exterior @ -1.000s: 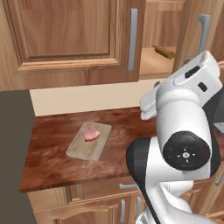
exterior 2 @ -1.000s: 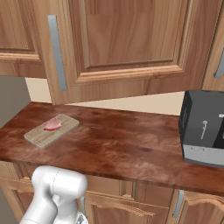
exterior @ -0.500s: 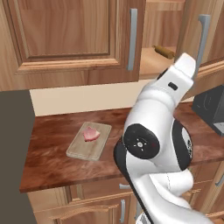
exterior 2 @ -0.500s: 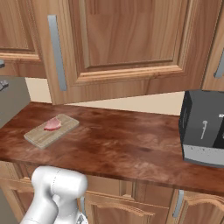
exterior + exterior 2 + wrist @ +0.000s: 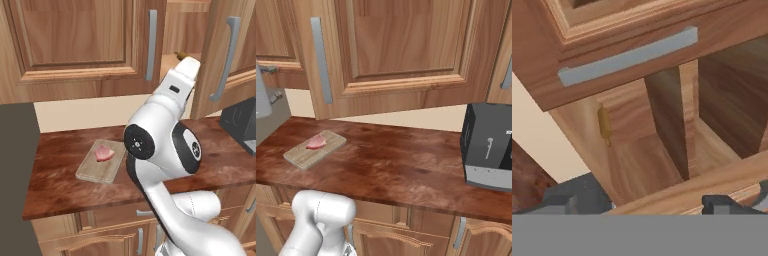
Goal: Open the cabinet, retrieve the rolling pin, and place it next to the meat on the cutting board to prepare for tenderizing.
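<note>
Cabinet (image 5: 220, 60) door already swung out, so shelf is exposed. Rolling pin (image 5: 604, 125) lies at back of shelf, well apart from gripper (image 5: 647, 202), whose jaws stand wide w/ nothing between them, prob. so they can straddle the pin once arm reaches in. Meat (image 5: 104, 153) sits on cutting board (image 5: 95, 170) on the counter (image 5: 406, 165), off to one end, leaving bare board beside it for the pin.
</note>
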Controlling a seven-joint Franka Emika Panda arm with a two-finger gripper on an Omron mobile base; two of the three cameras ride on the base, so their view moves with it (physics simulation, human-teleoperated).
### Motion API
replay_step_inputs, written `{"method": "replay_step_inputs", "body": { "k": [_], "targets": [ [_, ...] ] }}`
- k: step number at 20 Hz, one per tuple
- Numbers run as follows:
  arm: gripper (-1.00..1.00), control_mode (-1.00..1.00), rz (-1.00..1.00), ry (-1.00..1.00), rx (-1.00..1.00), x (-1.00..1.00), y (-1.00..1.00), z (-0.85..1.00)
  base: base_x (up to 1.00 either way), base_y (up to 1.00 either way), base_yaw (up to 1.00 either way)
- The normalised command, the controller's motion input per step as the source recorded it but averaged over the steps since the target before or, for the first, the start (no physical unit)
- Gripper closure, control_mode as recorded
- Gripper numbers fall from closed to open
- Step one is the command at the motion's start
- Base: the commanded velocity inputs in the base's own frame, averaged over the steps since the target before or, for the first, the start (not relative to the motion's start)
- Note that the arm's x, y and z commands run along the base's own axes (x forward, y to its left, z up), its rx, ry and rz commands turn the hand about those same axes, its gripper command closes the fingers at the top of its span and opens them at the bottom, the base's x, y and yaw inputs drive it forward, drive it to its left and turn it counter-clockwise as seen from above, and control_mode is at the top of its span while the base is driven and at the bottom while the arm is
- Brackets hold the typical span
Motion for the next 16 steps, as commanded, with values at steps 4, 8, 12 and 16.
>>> {"method": "replay_step_inputs", "body": {
  "k": [4,8,12,16],
  "targets": [
    [-1.0,-1.0,-0.06,0.09,-0.09,0.49,-0.08,-0.09,0.0,0.0,0.0],
    [-1.0,-1.0,-0.04,0.04,-0.08,0.35,-0.12,-0.12,0.0,0.0,0.0],
    [-1.0,-1.0,-0.04,0.01,-0.06,0.27,-0.17,-0.12,0.0,0.0,0.0],
    [-1.0,-1.0,-0.05,0.01,-0.06,0.25,-0.18,-0.12,0.0,0.0,0.0]
  ]
}}
